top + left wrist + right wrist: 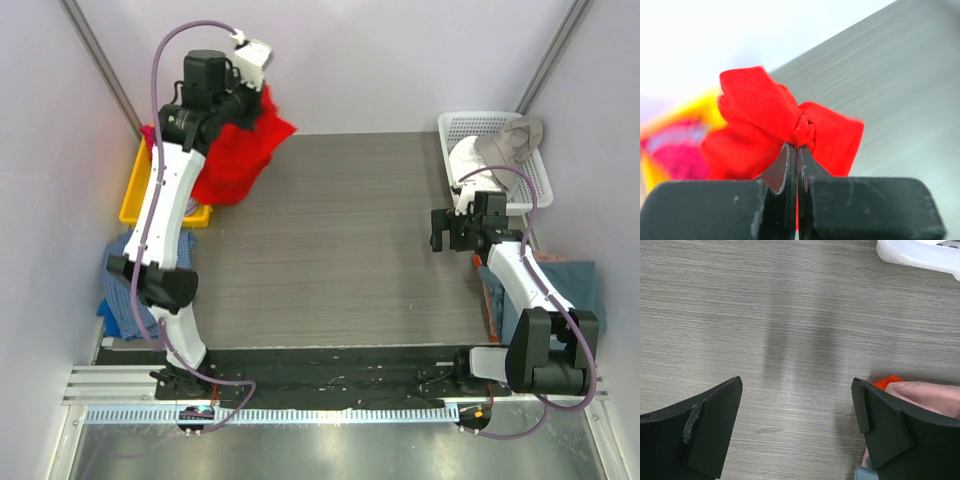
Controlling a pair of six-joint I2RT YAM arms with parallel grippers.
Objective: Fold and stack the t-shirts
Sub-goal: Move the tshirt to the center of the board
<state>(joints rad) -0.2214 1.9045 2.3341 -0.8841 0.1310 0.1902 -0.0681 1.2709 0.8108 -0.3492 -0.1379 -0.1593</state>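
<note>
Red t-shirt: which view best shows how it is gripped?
Left wrist: left pincer shut on a bunched fold of the red t-shirt. Top external shows it hanging over the yellow bin; right wrist misses it.

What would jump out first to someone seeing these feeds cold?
First, the bright red cloth t-shirt, hanging bunched at the table's far left, pinched in the shut left gripper by the yellow plastic bin. Next, the right gripper, wide open and empty over the grey wood-grain tabletop, near the white mesh basket at the far right.
</note>
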